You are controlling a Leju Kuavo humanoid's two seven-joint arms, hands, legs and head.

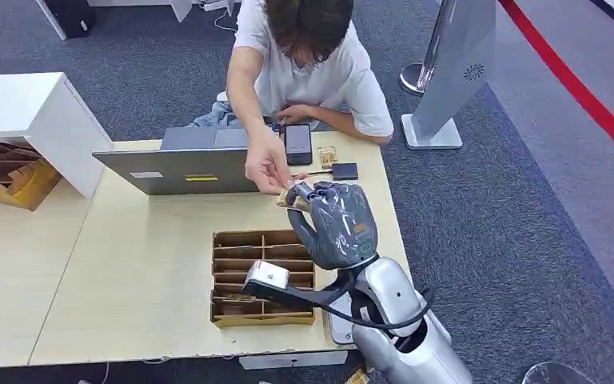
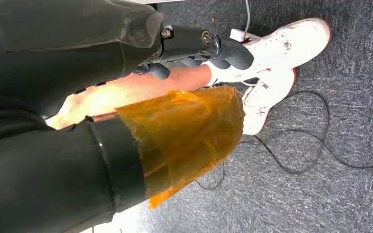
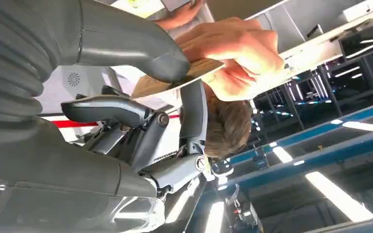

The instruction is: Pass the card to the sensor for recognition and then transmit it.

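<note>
Two hands meet over one card [image 1: 291,200] above the far side of the pale wooden table [image 1: 128,272]: the robot's right hand [image 1: 337,224] is raised over the tabletop, pinching the brown card between its thick grey thumb and darker fingers, while a person's hand [image 1: 268,170] grips the same card from the other side. In the right wrist view the thumb [image 3: 141,48] presses onto the card's [image 3: 175,80] flat face and the person's fingers [image 3: 238,53] wrap around its outer end.

The person in a white T-shirt [image 1: 320,68] leans over the table's far edge, behind an open laptop [image 1: 184,164]. A phone [image 1: 297,144] and a small dark square device [image 1: 344,171] lie just beside the laptop, near the raised hand. A divided cardboard tray [image 1: 260,280] sits on the table below the robot's wrist.

The left hand [image 2: 194,51] hangs over grey carpet [image 2: 320,184], its dark fingers curled in on nothing, near a person's white shoe [image 2: 281,43].
</note>
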